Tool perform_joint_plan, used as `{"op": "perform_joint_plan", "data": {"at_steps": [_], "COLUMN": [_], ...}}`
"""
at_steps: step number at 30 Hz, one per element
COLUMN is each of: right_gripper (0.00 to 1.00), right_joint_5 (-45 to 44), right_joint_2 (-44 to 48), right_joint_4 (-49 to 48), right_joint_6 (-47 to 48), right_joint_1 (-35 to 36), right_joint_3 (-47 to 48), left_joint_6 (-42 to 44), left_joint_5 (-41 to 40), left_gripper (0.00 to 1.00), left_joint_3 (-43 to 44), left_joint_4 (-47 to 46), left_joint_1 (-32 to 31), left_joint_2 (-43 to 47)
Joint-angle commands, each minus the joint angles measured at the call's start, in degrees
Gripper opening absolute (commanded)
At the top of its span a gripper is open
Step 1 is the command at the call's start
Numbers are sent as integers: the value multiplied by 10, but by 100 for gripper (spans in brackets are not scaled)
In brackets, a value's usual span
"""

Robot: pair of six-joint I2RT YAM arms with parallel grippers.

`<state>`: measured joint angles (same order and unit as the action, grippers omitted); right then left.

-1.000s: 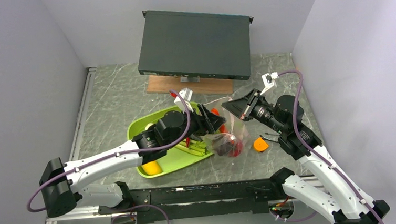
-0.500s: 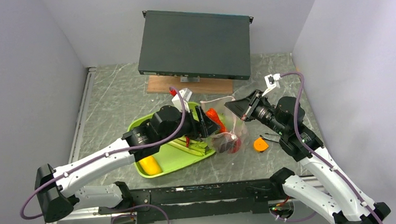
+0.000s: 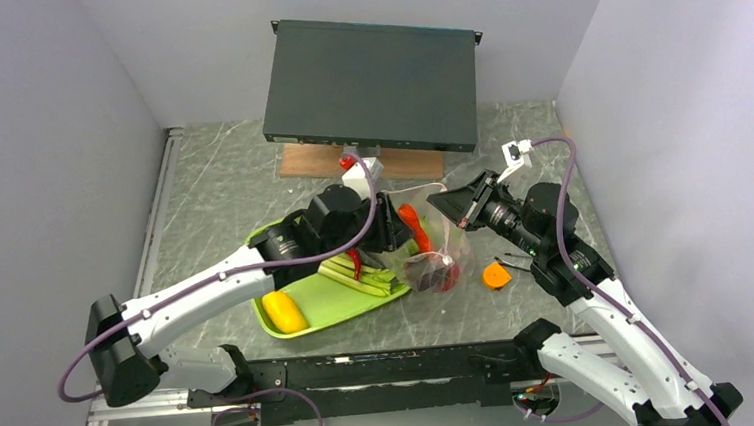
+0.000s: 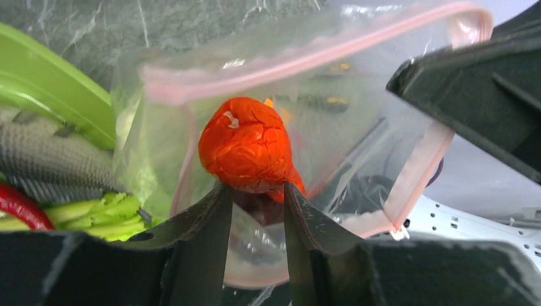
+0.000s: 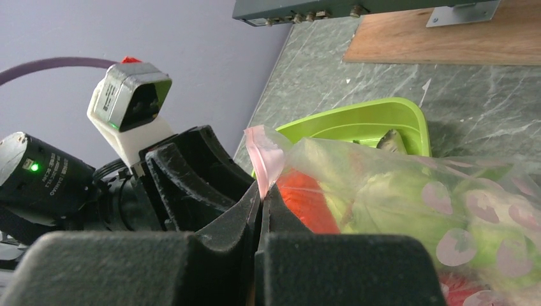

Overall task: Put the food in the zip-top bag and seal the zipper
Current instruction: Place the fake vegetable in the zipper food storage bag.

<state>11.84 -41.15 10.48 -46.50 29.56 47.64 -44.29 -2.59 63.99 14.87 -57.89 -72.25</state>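
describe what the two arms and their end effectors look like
Both arms, left arm and right arm, have white links with black joints and a purple cable each. The left end effector and right end effector have two matt black wedge fingers.

No writing can be read anywhere; the only print-like marks, on the left arm's wrist, are too small and blurred to make out.
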Motion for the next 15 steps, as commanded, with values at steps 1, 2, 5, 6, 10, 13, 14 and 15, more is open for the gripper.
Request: {"op": "perform_joint_plan", "data": {"at_steps": [1, 2, 5, 6, 10, 13, 14, 15], "right_gripper": [0, 0, 0, 0, 0, 0, 0, 0], "right_joint_5": [-1, 0, 0, -1, -14, -27, -33, -37], "right_joint_2": [6, 6, 4, 4, 8, 9, 8, 7], "right_joint_4": [-51, -52, -50, -47, -33, -24, -21, -18], "right_joint_6": [4, 4, 6, 9, 22, 38, 44, 49], "right_joint_1": [2, 3, 3, 3, 3, 3, 2, 2], "right_joint_3": [17, 16, 18, 20, 25, 27, 28, 30], "left_joint_6": [54, 61, 82, 88, 93, 84, 85, 87], "left_joint_5": [19, 17, 30, 40, 79, 83, 86, 89], "left_gripper": [38, 37, 33, 33, 43, 57, 60, 61], "left_joint_3": [57, 73, 133, 150, 118, 58, 45, 37], "left_joint_4": [-33, -29, 4, 11, -19, -51, -48, -40], "left_joint_1": [4, 4, 5, 5, 5, 6, 7, 7], "left_joint_2": [-46, -61, -110, -117, -89, -42, -30, -22]}}
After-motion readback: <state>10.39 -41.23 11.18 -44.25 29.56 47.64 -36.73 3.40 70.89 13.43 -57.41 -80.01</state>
